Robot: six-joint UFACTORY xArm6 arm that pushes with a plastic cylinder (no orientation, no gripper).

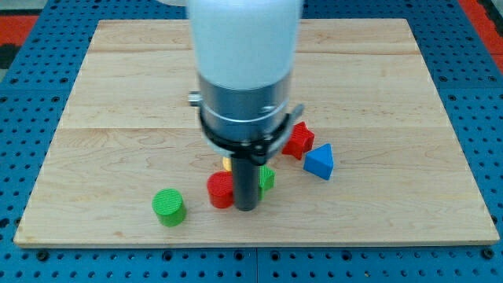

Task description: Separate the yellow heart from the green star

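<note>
My tip (245, 208) rests on the board near the view's bottom centre. A sliver of the yellow heart (226, 164) shows just above and left of the rod, mostly hidden behind it. The green star (267, 178) peeks out on the rod's right side, partly hidden. A red block (221, 190), roughly cylindrical, sits against the rod's left side. The tip stands between the red block and the green star, below the yellow heart. The three blocks are crowded close together around the rod.
A green cylinder (168, 207) stands at the view's lower left. A red block (299, 140) and a blue triangle (319, 162) lie right of the rod. The wooden board (118, 79) sits on a blue pegboard. The arm's white and grey body (245, 71) hides the board's centre.
</note>
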